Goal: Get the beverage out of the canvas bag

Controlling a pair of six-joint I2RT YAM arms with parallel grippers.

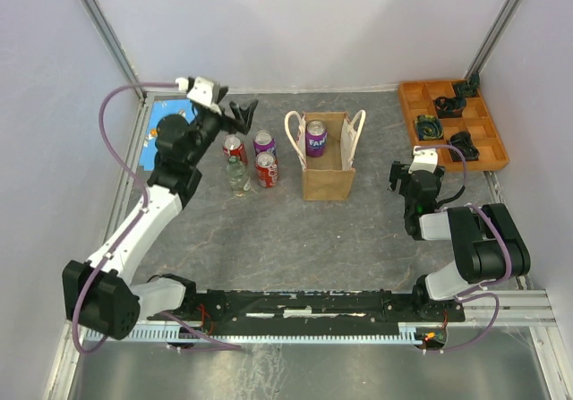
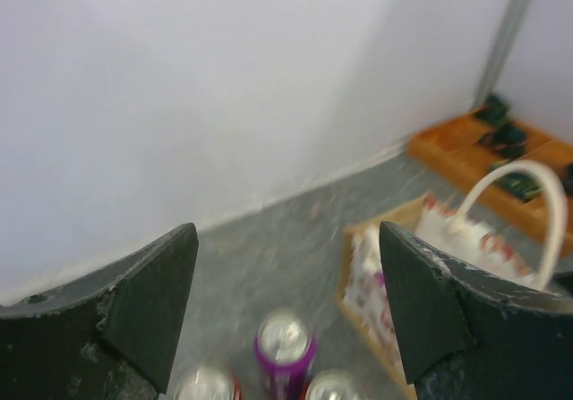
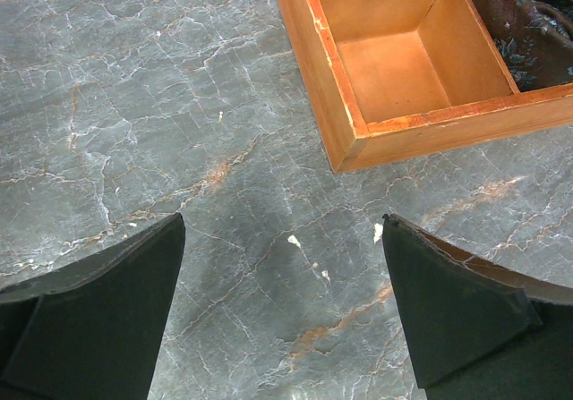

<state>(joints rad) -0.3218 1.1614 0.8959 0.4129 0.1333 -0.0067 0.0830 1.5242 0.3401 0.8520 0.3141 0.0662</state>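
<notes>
Top external view: left gripper (image 1: 233, 105), spread, hovers over cans (image 1: 253, 157) left of the bag (image 1: 328, 183); the purple can (image 1: 315, 138) stands inside it, likely best pinched from above and lifted straight; right gripper (image 3: 282, 221), spread, sits right of the bag.

We hold our left arm stretched far out, its gripper (image 2: 286, 228) raised left of the canvas bag (image 1: 327, 182), jaws spread wide. Our right arm sits folded right of the bag, its gripper (image 3: 284, 221) likewise agape.
</notes>
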